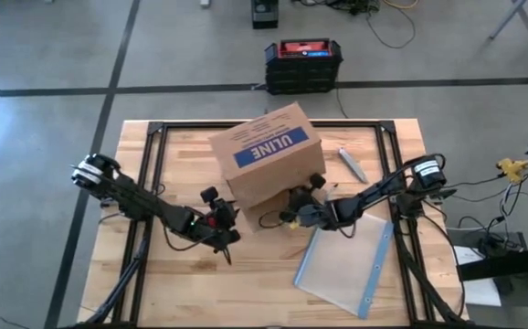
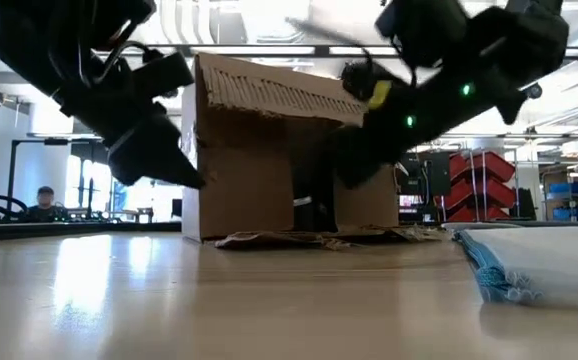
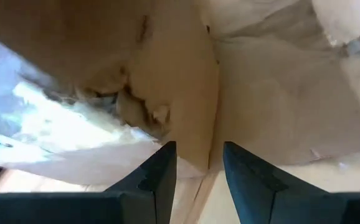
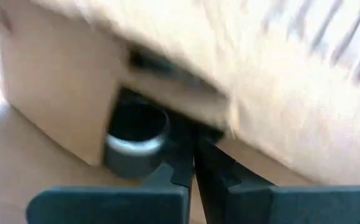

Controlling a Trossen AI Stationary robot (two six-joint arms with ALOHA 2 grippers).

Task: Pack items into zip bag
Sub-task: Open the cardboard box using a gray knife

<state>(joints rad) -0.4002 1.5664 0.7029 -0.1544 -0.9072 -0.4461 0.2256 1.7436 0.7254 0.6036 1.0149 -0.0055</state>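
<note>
One flat clear rectangular plastic zip bag (image 1: 344, 265) with a blue strip along one edge lies on the pale wooden table (image 1: 154, 292), toward the right arm's side, apart from both grippers and just beside the single brown ULINE cardboard box (image 1: 269, 155) that stands tilted at the table's middle. Two dark arms work at the box's near base. The left gripper (image 1: 220, 227) sits at the box's lower corner, its two fingers (image 3: 158, 180) spread apart with nothing between them, pointed at crumpled cardboard. The right gripper (image 1: 293, 212) reaches under the box's raised edge; its fingers (image 4: 195, 165) are pressed together, empty. One dark round cylinder with a pale rim (image 4: 135, 140) shows in that opening, blurred and partly hidden. One slim grey object (image 1: 353, 164) lies beyond the bag, too small to identify.
</note>
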